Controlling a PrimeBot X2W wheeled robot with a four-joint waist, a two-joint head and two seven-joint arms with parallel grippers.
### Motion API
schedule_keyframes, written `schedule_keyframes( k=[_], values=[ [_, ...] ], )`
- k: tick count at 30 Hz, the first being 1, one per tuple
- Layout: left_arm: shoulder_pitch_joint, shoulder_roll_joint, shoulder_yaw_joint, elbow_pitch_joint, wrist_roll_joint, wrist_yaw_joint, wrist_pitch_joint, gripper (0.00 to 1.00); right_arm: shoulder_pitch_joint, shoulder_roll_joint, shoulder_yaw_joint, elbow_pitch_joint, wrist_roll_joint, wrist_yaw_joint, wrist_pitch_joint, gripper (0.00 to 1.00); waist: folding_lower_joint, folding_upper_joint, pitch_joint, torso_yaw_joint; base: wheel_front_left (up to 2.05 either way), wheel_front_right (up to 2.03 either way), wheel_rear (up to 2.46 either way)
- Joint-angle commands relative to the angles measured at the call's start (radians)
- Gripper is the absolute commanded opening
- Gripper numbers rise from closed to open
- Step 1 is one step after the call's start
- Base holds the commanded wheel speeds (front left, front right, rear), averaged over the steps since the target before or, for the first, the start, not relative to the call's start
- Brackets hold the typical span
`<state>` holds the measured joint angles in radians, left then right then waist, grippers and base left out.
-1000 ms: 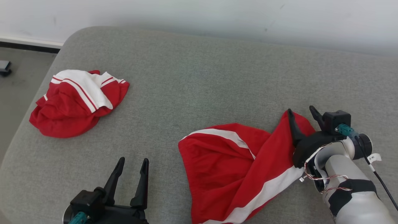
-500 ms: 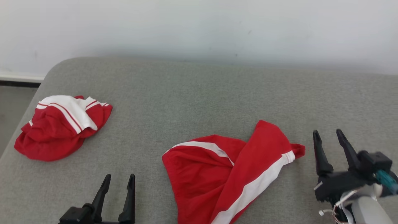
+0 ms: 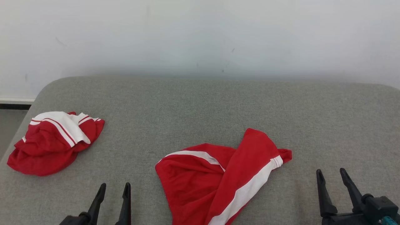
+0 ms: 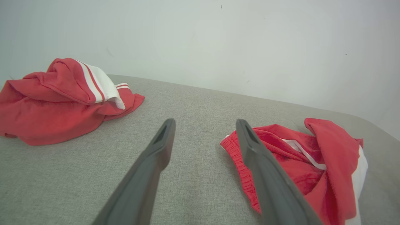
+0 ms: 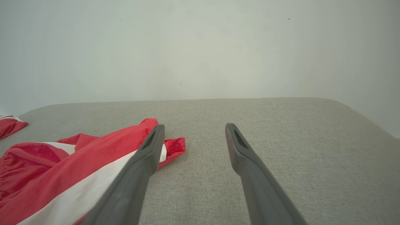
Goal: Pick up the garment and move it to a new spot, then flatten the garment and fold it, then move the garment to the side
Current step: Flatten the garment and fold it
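Right fingers (image 3: 322, 195) now off garment (image 3: 193, 181)

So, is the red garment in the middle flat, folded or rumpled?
Rumpled, neither flat nor folded. The red garment lies bunched on the grey cushion, one part flopped diagonally over the rest.

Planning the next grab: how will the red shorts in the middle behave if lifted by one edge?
Probably floppy: the red shorts lie in soft folds on the grey cushion, so they should drape. Likely light, since the fabric looks thin. Pushed, they would probably bunch, not slide.
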<state>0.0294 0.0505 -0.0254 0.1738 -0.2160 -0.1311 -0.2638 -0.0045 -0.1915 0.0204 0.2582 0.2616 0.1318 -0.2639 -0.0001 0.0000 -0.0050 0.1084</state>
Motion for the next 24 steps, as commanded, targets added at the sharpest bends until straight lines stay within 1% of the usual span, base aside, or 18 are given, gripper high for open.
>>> schedule_keyframes(
  k=[1,4,7,13,17,18,24],
  values=[
    [0.01,0.0,0.0,-0.003,0.009,0.002,-0.001,1.0,-0.001,0.001,0.012,0.003,-0.01,-0.002,0.0,1.0,0.0001,0.0,-0.002,0.005,0.0,0.0,0.0],
    [0.01,0.0,-0.007,-0.003,0.011,0.002,-0.001,1.0,-0.021,-0.008,0.033,0.034,-0.008,-0.002,0.0,1.0,0.0001,0.0,-0.003,0.017,0.0,0.0,0.0],
    [0.006,0.0,-0.013,-0.004,0.009,0.002,-0.001,1.0,-0.059,-0.017,0.062,0.097,0.002,-0.002,0.0,1.0,0.0001,0.0,0.001,0.034,0.0,0.0,0.0],
    [-0.015,0.0,-0.029,-0.004,-0.003,0.002,-0.001,1.0,-0.156,-0.042,0.118,0.256,0.004,-0.002,0.0,1.0,0.0001,0.0,0.029,0.084,0.0,0.0,0.0],
    [-0.026,0.0,-0.037,0.0,-0.01,0.002,-0.001,1.0,-0.226,-0.046,0.134,0.358,-0.007,-0.002,0.0,1.0,0.0001,0.0,0.055,0.12,0.0,0.0,0.0],
    [-0.026,0.0,-0.037,0.0,-0.01,0.002,-0.001,1.0,-0.226,-0.046,0.134,0.358,-0.007,-0.002,0.0,1.0,0.0001,0.0,0.055,0.12,0.0,0.0,0.0],
    [-0.041,0.0,-0.044,0.001,-0.017,0.002,-0.001,1.0,-0.308,-0.047,0.14,0.463,-0.006,-0.002,0.0,1.0,0.0001,0.0,0.09,0.161,0.0,0.0,0.0]
  ],
)
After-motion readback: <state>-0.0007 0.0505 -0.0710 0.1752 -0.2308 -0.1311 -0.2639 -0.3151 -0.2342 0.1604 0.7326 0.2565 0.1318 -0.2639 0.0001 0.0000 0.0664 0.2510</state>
